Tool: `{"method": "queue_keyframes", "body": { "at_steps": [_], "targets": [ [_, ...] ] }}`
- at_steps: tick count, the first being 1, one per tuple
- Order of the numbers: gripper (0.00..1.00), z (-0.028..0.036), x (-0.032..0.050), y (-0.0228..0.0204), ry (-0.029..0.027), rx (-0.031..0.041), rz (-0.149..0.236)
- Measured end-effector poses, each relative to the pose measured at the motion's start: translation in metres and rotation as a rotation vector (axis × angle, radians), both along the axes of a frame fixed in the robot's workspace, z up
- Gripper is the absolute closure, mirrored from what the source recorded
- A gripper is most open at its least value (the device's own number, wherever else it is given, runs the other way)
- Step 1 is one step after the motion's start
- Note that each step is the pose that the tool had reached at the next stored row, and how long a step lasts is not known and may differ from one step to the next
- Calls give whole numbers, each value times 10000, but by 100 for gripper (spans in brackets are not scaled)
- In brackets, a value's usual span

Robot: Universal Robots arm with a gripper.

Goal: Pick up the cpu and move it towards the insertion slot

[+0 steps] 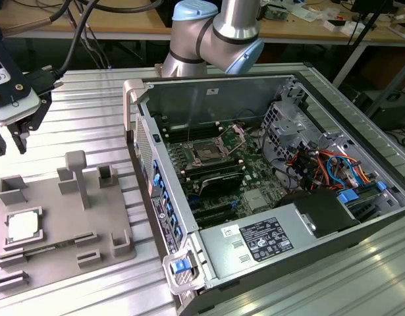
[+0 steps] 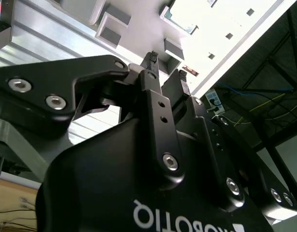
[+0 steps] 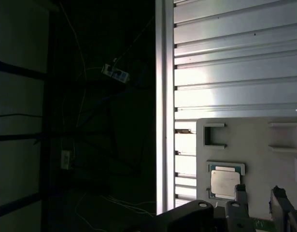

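Observation:
The cpu (image 1: pixel 23 227) is a small silvery square chip lying in a pocket at the exterior view's left end of the grey fixture plate (image 1: pixel 64 217). My gripper (image 1: pixel 9 145) hangs open above the table, just past the plate's far left corner and well above the chip, with nothing between its fingers. In the first wrist view the cpu (image 3: pixel 224 182) lies close beside one fingertip (image 3: pixel 240 190), and the gripper (image 3: pixel 259 193) stands open. The second wrist view has the two black fingers (image 2: pixel 153 59) apart over the plate (image 2: pixel 134 19). The insertion slot (image 1: pixel 207 153) sits on the motherboard inside the open computer case.
The open computer case (image 1: pixel 268 184) takes up the exterior view's right half, its near wall (image 1: pixel 159 197) rising between plate and socket. Raised blocks (image 1: pixel 77 174) stand on the fixture plate. A silver power-supply box (image 1: pixel 265 240) lies at the case's front. The ribbed table's edge (image 3: pixel 160 96) runs beside the plate.

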State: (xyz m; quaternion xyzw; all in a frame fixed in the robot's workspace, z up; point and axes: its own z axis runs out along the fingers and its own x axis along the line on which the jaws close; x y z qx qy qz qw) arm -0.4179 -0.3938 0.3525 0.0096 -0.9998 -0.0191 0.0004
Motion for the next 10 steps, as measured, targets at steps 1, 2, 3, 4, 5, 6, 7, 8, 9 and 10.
{"method": "queue_keyframes", "body": {
  "at_steps": [1,2,3,4,5,6,7,8,9,10],
  "targets": [
    [69,0,0,0,1,0,0],
    [67,0,0,0,0,0,0],
    [67,0,-1,0,0,0,0],
    [61,0,-1,0,0,0,0],
    [61,0,-1,0,0,0,0],
    [60,0,-1,0,0,0,0],
    [60,-2,-8,-3,1,0,0],
    [54,-5,-14,-7,1,0,6],
    [54,-10,-20,-10,0,0,19],
    [54,-18,-28,-15,1,0,43]
  ]
}}
